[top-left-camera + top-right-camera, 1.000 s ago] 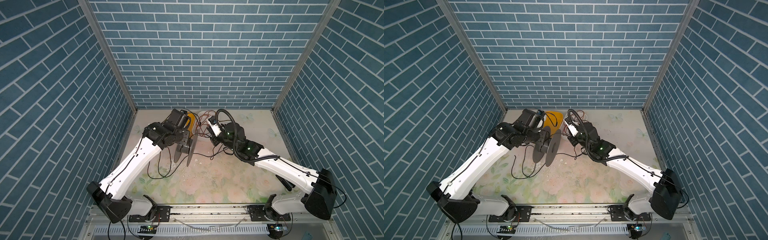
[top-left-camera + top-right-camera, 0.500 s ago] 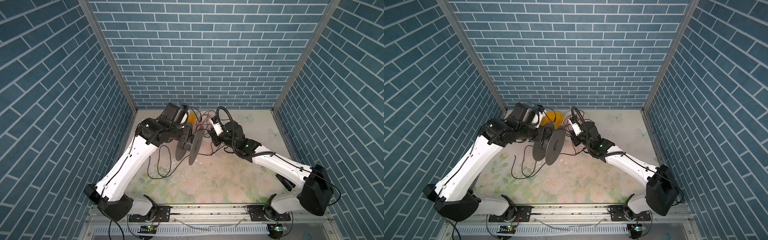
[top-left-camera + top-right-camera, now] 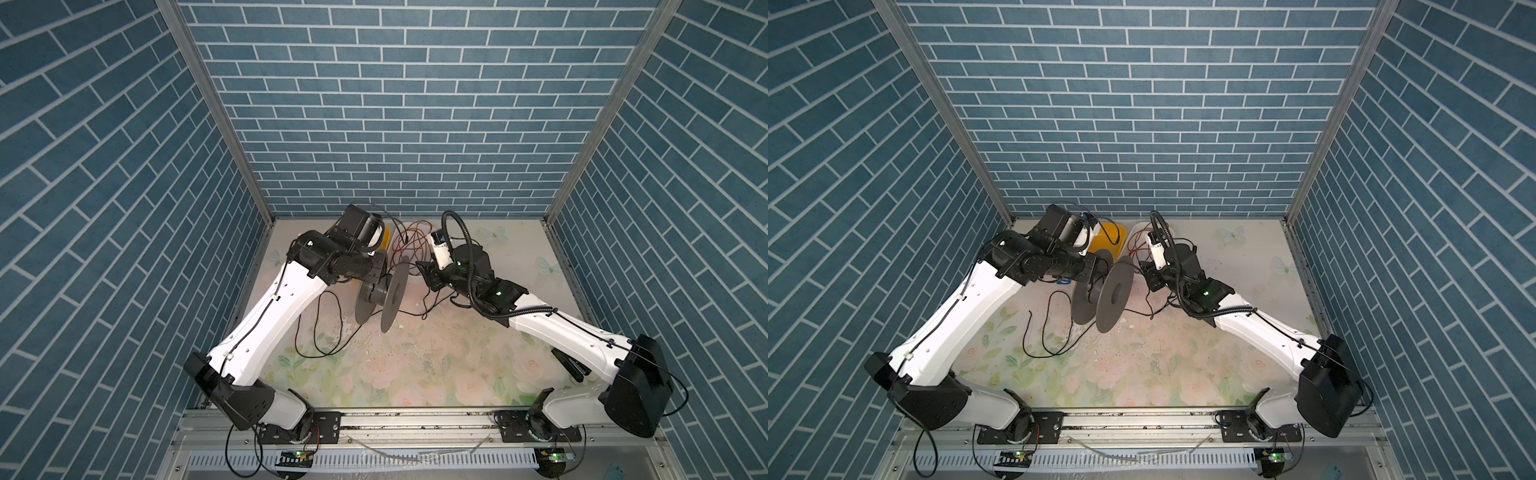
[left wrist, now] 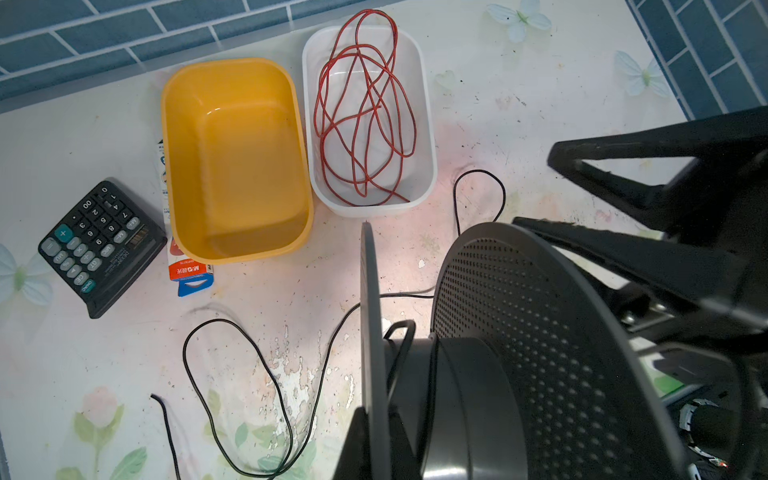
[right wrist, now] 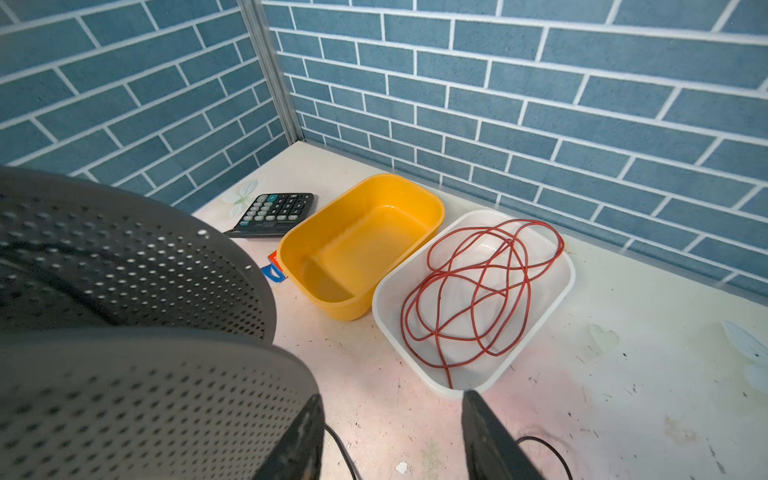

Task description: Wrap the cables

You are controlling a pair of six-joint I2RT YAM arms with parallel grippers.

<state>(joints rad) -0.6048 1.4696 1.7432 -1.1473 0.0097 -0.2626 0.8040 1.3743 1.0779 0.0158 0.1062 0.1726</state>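
Note:
In both top views my left gripper [image 3: 371,279] [image 3: 1090,274] holds the grey spool [image 3: 392,297] [image 3: 1115,297] above the table, axis roughly level. In the left wrist view its jaws [image 4: 376,419] are shut on the spool's [image 4: 540,353] thin flange. The black cable [image 4: 208,374] loops across the table [image 3: 318,328] and runs up to the hub, where a turn lies. My right gripper [image 3: 422,272] [image 5: 390,397] stands open just beside the perforated outer flange [image 5: 124,270], holding nothing. Cable [image 5: 340,444] lies on the table below its fingers.
A yellow tub [image 4: 237,162] and a white tub [image 4: 428,124] holding the red wire [image 4: 365,120] stand at the back wall. A black calculator [image 4: 99,245] and a flat packet [image 4: 189,270] lie beside the yellow tub. Brick-patterned walls enclose three sides.
My right gripper's jaws have opened. The left arm has raised and turned the spool, so its outer flange now faces the right gripper more.

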